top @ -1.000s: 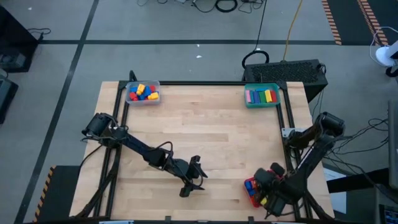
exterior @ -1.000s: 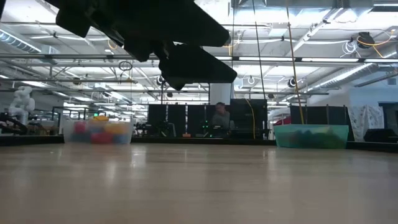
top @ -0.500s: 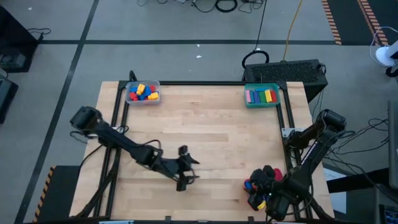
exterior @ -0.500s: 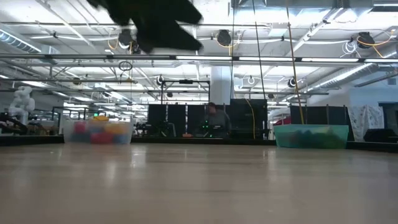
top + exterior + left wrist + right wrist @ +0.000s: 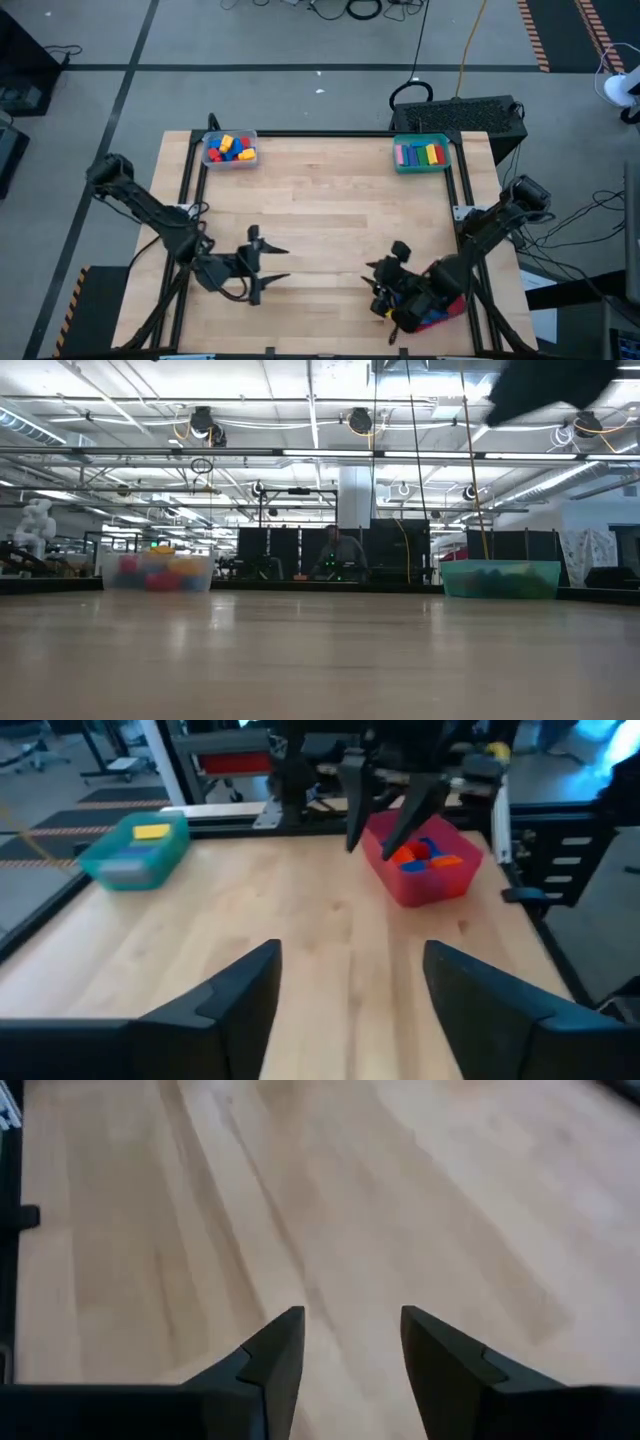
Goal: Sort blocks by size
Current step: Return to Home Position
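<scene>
Two gaping midair, left pincer, right pincer

Grey floor, strip-lit ceiling, perhaps dark monitors, beyond wooden table

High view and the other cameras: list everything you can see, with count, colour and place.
Table: one, light wood, under everything.
Clear tray: one, far left corner.
Medium blocks: several, red, blue, yellow, orange, in the clear tray.
Teal tray: one, far right corner.
Long blocks: several, pink, green, yellow among them, in the teal tray.
Red tray: one, near right corner, partly under the right arm.
Small blocks: a few, orange and blue, in the red tray.
Person: one, beyond the table.
Left hand: open, empty, near left.
Right hand: open, empty, beside the red tray.
</scene>
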Motion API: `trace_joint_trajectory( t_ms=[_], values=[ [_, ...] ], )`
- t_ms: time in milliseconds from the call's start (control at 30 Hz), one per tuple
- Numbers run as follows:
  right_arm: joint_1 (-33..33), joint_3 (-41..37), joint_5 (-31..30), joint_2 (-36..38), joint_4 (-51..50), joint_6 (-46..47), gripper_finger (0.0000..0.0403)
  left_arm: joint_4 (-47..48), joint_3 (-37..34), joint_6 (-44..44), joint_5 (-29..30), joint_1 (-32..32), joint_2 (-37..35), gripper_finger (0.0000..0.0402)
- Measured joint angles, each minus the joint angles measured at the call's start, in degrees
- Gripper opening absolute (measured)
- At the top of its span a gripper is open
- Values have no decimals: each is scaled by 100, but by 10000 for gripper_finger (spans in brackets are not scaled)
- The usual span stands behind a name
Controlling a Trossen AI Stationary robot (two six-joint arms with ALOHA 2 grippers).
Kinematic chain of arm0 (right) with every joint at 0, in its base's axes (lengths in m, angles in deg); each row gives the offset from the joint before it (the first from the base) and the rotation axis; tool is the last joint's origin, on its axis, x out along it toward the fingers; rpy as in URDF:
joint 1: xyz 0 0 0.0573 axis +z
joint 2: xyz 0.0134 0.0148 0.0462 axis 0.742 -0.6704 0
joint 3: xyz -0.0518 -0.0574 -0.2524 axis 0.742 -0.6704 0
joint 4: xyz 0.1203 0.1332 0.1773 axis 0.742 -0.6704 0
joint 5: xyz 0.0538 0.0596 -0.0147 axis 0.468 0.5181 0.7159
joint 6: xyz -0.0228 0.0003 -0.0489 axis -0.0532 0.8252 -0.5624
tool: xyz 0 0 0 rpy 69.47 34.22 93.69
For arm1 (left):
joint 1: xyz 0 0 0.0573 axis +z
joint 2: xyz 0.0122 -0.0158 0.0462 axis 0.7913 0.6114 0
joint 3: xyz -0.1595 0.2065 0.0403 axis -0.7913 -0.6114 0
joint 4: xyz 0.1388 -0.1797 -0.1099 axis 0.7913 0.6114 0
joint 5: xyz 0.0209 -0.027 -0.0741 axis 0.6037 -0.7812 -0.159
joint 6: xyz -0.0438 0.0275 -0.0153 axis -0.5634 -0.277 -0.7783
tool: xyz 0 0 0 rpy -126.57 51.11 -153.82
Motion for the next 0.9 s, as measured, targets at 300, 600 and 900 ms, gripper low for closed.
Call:
trace_joint_trajectory(
  t_ms=[300, 600, 900],
  values=[
    [-1097, 0, 618, 121, 1215, -2457, 60, 169, -489, 521, -2, 299, -1076, 138],
    [-2171, 0, 1746, 521, 2953, -4885, 6, 193, -884, 1208, -86, 755, -2164, 9],
    [-2936, 0, 3028, 1250, 3096, -5462, 2, 65, -1708, 1469, -1010, 1648, -3180, 3]
  ],
)
